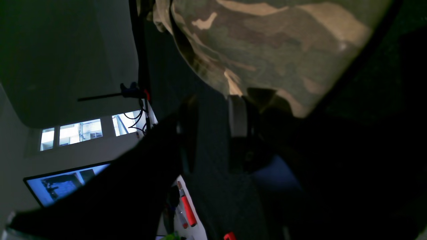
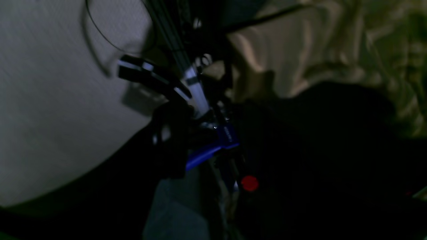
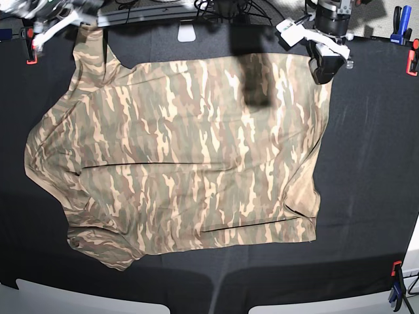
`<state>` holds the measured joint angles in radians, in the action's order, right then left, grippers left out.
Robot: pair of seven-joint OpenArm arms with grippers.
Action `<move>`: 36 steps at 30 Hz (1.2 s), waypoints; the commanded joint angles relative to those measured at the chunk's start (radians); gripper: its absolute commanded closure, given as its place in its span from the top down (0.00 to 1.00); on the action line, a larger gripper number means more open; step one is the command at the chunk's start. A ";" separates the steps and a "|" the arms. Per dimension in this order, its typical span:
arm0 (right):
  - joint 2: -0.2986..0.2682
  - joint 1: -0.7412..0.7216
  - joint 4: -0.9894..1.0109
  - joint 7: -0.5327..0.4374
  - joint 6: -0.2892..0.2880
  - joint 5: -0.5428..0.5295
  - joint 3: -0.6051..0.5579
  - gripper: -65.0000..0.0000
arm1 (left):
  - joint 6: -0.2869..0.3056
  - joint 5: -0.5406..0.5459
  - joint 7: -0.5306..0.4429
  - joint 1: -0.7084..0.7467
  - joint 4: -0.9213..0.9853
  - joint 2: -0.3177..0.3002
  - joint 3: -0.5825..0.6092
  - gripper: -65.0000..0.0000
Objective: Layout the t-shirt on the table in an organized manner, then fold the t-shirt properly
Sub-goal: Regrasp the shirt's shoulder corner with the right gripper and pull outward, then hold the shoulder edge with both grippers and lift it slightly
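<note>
1. Shirt point(image 3: 183, 157) lies spread on the table point(image 3: 373, 163), camo side up, mostly flat. Long axis runs left-right in base view; wrinkled sleeve bunch at lower left, one strip drawn toward upper-left table edge.
2. Left gripper point(image 3: 325, 65) sits at shirt's upper-right corner in base view. Left wrist view shows camo cloth right at the fingers point(image 1: 237, 116), not pinched, jaws only partly apart.
3. Right gripper point(image 3: 62, 19) at the upper-left strip, blurred. Right wrist view too dark; can't tell if spread or pinching, cloth is just beside it.
4. Both arms are on the far edge, one per corner; shirt body lies flat toward the near side.
5. Judgement: layout stage, folding not begun. Lower-left bunch is nearer the right arm.
</note>
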<state>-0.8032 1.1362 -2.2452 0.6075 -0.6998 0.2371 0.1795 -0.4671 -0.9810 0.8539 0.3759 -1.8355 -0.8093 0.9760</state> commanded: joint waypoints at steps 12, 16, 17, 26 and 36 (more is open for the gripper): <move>-0.012 -0.128 0.026 0.164 0.310 0.179 -0.256 0.42 | -0.017 -0.021 -0.002 0.001 -0.017 -0.011 -0.001 0.21; -0.011 -0.127 0.027 0.159 0.304 0.179 -0.298 0.42 | -0.017 -0.021 -0.003 0.001 -0.017 -0.011 -0.001 0.21; -0.011 -0.127 0.027 0.159 0.304 0.179 -0.305 0.42 | -0.017 -0.021 -0.002 0.001 -0.017 -0.011 -0.001 0.21; -0.011 -0.125 0.027 0.168 0.328 0.184 -0.323 0.42 | -0.017 -0.021 -0.003 0.001 -0.017 -0.011 -0.001 0.21; -0.011 -0.125 0.037 0.125 0.382 0.231 -0.323 0.30 | -0.017 -0.021 -0.003 0.001 -0.017 -0.011 -0.001 0.21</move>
<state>-0.8040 1.0031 -2.1979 0.7410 -0.3279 0.4610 -0.1486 -0.4671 -0.9806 0.8536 0.3763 -1.8359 -0.8093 0.9760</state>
